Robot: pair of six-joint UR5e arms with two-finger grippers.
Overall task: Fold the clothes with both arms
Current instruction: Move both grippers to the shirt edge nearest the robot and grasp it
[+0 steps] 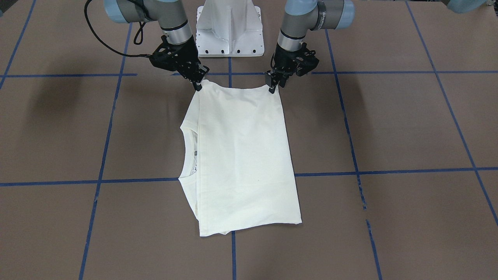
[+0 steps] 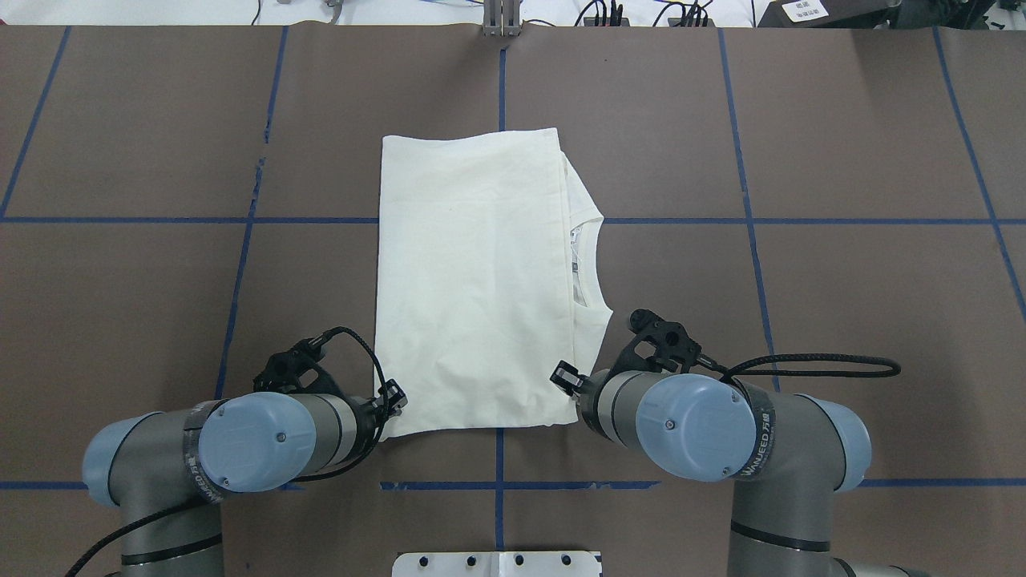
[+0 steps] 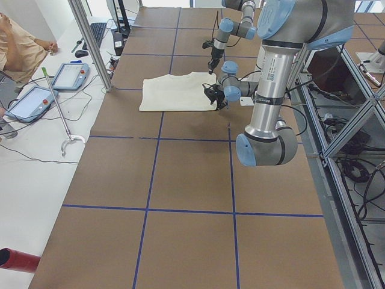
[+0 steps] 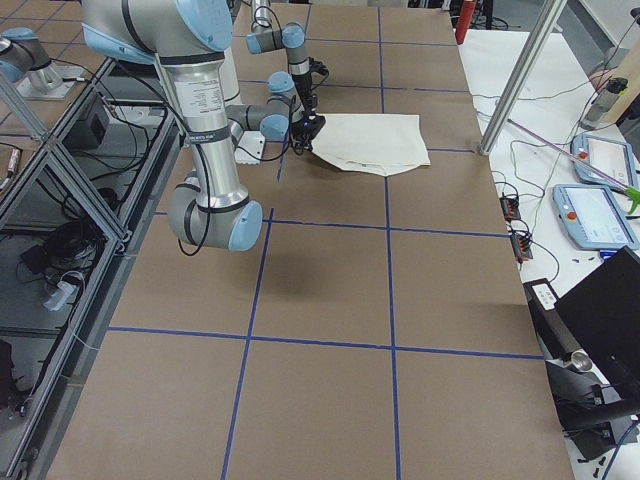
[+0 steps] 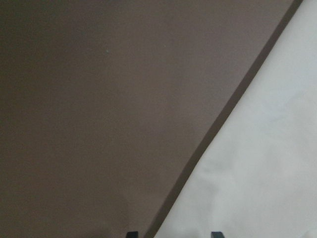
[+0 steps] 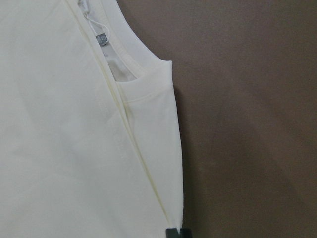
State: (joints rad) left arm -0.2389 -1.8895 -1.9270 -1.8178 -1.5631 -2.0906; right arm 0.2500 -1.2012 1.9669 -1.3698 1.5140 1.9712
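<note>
Closest to the robot is its white metal base (image 2: 497, 563), at the near edge of the flat brown table with blue tape lines (image 2: 842, 320). Two silver-grey arms with light-blue caps come out beside it, the left arm (image 2: 240, 441) and the right arm (image 2: 705, 425). Each one points down at a near corner of the cream cloth shirt (image 2: 469, 280).

The black left gripper (image 1: 272, 86) is at the near left corner. Its fingertips (image 5: 131, 234) are wide apart, and the shirt's edge runs between them. The black right gripper (image 1: 199, 83) is at the near right corner. Its fingertips (image 6: 171, 232) are squeezed close together on the shirt's edge.

The shirt lies folded in a tall shape in the middle of the table, stretching away from the robot. Its round ribbed collar (image 2: 591, 264) pokes out on the robot's right side.
</note>
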